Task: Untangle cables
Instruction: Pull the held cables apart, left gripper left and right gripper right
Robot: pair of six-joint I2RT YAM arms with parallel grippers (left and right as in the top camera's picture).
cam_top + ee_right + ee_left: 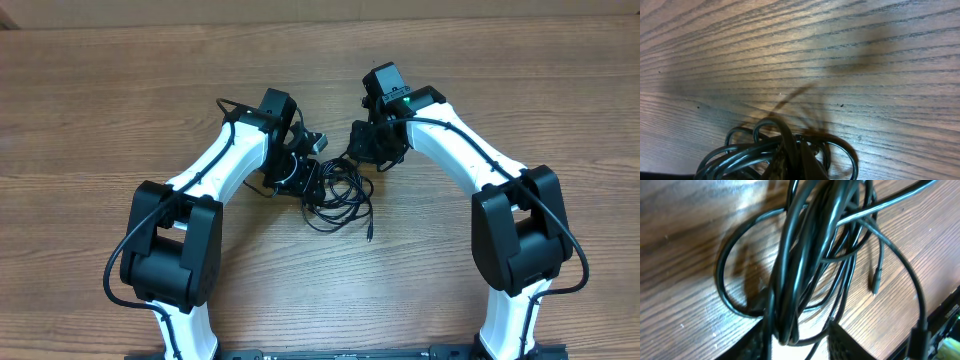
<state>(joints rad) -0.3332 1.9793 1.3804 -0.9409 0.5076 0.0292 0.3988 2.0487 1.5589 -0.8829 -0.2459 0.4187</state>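
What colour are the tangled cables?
The cables are black, clearest in the left wrist view.

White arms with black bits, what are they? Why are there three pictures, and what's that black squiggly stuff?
They belong to a robot: a left arm and a right arm at a wooden table. One camera looks down from above. The other two pictures come from a small camera on each wrist, looking past that arm's fingers. The squiggles are thin black cables, tangled in a bunch between the arms. The right fingers are pinched shut on some loops. The left fingers stand apart, with the bunch running between them.
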